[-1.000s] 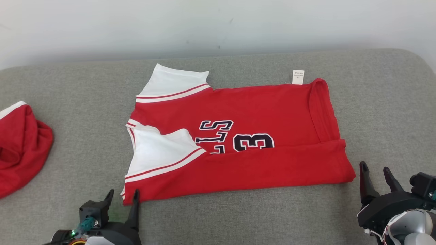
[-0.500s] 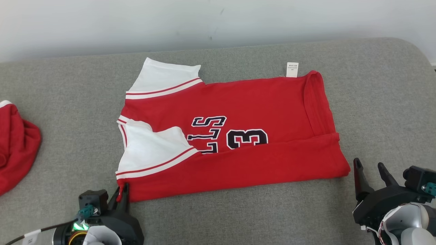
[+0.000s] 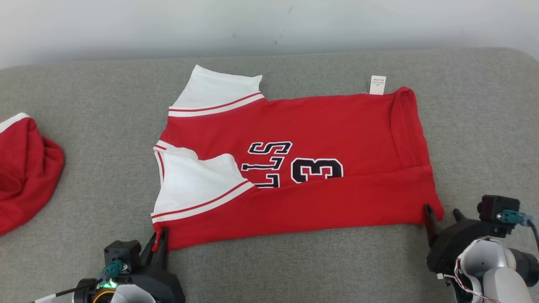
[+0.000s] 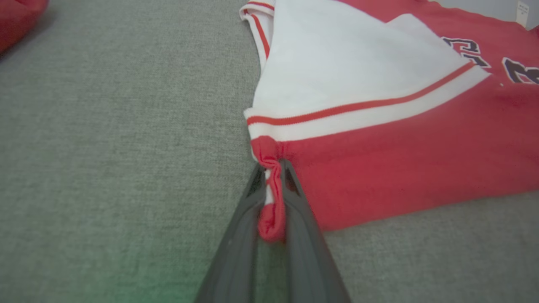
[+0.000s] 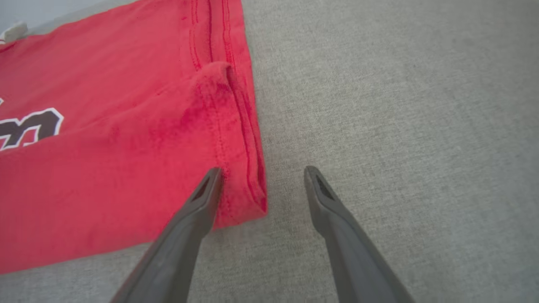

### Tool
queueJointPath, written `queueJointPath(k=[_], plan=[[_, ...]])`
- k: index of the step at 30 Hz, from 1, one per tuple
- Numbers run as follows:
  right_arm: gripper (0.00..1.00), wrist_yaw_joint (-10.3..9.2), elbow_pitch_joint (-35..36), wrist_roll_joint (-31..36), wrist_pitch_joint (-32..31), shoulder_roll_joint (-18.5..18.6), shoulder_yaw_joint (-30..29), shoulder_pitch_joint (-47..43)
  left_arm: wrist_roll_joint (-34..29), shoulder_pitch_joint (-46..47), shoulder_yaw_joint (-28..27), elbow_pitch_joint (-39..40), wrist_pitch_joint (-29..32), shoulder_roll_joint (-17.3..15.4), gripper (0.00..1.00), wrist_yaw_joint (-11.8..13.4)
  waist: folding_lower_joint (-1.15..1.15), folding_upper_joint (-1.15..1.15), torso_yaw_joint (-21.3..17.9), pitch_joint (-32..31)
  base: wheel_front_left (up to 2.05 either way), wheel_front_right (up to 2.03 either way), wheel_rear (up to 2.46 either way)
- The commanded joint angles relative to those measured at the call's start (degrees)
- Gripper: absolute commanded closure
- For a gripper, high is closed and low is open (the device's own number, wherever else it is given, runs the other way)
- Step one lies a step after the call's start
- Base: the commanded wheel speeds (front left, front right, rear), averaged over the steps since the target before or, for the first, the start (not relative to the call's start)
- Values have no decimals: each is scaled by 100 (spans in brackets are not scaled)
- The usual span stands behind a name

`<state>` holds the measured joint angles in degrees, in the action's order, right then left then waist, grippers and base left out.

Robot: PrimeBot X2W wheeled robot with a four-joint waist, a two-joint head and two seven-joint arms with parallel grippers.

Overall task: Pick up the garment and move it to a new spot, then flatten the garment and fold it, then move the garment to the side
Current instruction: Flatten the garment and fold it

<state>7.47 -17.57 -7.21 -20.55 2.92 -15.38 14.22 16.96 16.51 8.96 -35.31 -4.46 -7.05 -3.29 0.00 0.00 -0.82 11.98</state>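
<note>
**Two Corners Before the Next Fold**

The garment point(image 3: 303, 130) lay mid-cushion on the grey cushion point(image 3: 84, 105), its near edge folded over. Our left pincer point(image 4: 273, 168) was clamped on the 7 o'clock corner. Our right pincer point(image 5: 263, 169) stood wide open astride the 4 o'clock corner, gripping nothing. We judged it should close on both layers, then lift level with the left. A pale wall point(image 3: 126, 25) ran along 12 o'clock, and another red cloth point(image 3: 25, 168) sat at 9.

The shirt point(image 3: 337, 126) is red, its sleeves point(image 3: 193, 185) white with a thin red stripe, its lettering point(image 3: 313, 163) dark navy edged in white, its tag point(image 3: 377, 84) white. The cushion point(image 3: 84, 105) is flecked grey. Another cloth point(image 3: 25, 168) is red with a white edge. The fingers point(image 5: 185, 235) are dark grey.
</note>
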Motion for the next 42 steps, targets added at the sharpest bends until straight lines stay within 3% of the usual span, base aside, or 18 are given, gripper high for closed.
queueJointPath(k=[1,4,5,6,7,14,22,29,37,38,39,40,42], plan=[[0,3,-40,43,-9,-8,11,82,-28,-156,21,-141,86,5,100,22,0,0,30,32,0,0,0],[0,3,-334,86,-114,-8,43,208,-35,-116,81,-115,88,18,100,17,0,0,61,64,0,0,0],[26,3,-416,85,-124,-8,44,229,-40,-111,102,-110,85,20,100,14,0,0,69,68,0,0,0],[75,3,-482,96,-120,-11,53,254,-50,-111,123,-105,73,18,100,8,0,0,76,70,0,0,0],[100,3,-531,71,-89,-13,65,281,-48,-119,136,-99,57,13,100,8,0,0,82,69,0,0,0],[100,3,-547,6,66,-4,-10,77,-11,-375,302,1,-21,-53,100,-147,0,0,125,-151,0,0,0],[100,2,234,-228,-93,0,-89,-671,224,-1087,323,602,104,-390,100,-275,0,0,58,-620,0,0,0],[100,-6,891,-480,-500,6,-53,-1527,222,-1828,341,1392,359,-593,100,-147,0,0,20,-849,0,0,0],[100,-6,964,-735,-618,6,-38,-2112,240,-2322,383,1825,632,-653,100,43,0,0,-4,-953,0,0,0],[73,-5,955,-739,-627,5,-9,-2142,247,-2371,417,1859,695,-663,100,25,0,0,-11,-961,0,0,0],[0,-5,931,-728,-627,5,3,-2151,257,-2398,423,1897,713,-670,67,32,0,0,-16,-969,0,0,0],[0,-5,931,-731,-610,4,24,-2149,245,-2432,422,1945,713,-685,0,47,0,0,-21,-976,0,0,0],[0,-4,971,-772,-597,-4,76,-2104,287,-2503,411,2018,759,-679,0,73,0,0,-34,-985,0,0,0]])
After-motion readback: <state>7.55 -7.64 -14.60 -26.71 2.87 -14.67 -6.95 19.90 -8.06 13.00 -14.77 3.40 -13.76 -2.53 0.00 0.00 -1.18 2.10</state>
